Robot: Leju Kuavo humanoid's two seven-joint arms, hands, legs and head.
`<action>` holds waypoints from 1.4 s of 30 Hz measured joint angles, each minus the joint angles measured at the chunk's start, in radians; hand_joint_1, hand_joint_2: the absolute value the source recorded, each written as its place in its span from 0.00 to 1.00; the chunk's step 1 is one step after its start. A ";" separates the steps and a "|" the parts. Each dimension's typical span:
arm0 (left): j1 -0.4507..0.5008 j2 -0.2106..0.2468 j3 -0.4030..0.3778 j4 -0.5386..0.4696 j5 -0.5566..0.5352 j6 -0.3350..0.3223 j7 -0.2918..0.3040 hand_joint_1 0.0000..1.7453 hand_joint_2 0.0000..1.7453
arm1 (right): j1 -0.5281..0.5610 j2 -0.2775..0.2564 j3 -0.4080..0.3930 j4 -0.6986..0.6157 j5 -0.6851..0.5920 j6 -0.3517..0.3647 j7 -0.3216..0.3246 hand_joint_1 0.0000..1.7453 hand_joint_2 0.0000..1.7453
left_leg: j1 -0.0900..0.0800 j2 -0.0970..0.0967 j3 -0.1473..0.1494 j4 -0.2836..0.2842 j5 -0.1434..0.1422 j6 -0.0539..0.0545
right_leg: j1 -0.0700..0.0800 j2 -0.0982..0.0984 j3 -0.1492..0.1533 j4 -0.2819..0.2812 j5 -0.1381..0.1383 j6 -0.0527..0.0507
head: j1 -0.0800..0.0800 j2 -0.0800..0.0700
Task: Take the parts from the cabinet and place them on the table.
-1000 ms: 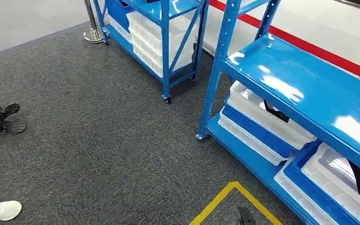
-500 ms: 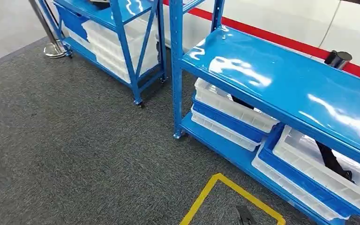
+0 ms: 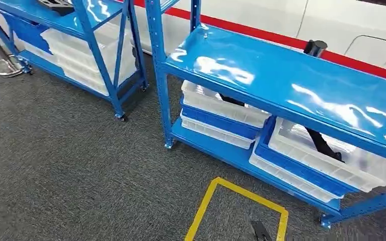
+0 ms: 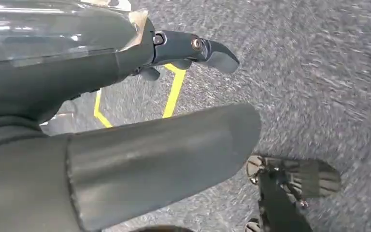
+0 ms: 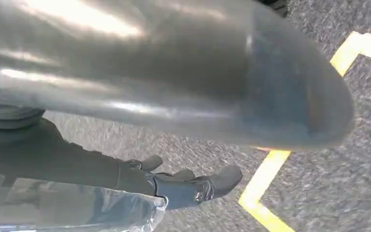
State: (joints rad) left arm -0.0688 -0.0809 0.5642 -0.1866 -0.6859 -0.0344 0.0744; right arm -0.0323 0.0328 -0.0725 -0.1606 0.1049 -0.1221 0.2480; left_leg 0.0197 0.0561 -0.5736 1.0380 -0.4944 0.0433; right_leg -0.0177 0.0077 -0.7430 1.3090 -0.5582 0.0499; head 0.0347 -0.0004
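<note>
Facing two blue racks [image 3: 281,80], several white bins [image 3: 221,108].

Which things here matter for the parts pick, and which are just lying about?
Job:
blue rack
white bins
black part in the right bin
black part in the left bin

Lying about:
second rack
yellow floor tape
post base

a storeroom or workshop: blue steel racks [image 3: 281,80] (holding white bins [image 3: 221,108]), floor tape [image 3: 206,201].
</note>
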 joint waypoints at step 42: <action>-0.007 -0.027 -0.001 -0.001 -0.049 0.085 -0.025 0.00 0.00 | 0.000 -0.003 0.008 0.000 0.074 -0.039 -0.026 0.00 0.00 | 0.004 -0.049 -0.047 0.151 -0.110 -0.055 | -0.011 -0.015 0.171 -0.290 0.088 -0.034 | -0.006 0.000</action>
State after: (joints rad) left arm -0.0760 -0.1076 0.5631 -0.1877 -0.7347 0.0504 0.0496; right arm -0.0320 0.0298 -0.0641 -0.1606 0.1785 -0.1614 0.2216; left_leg 0.0242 0.0066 -0.6206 1.1894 -0.6041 -0.0114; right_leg -0.0287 -0.0070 -0.5720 1.0186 -0.4700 0.0162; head 0.0290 -0.0004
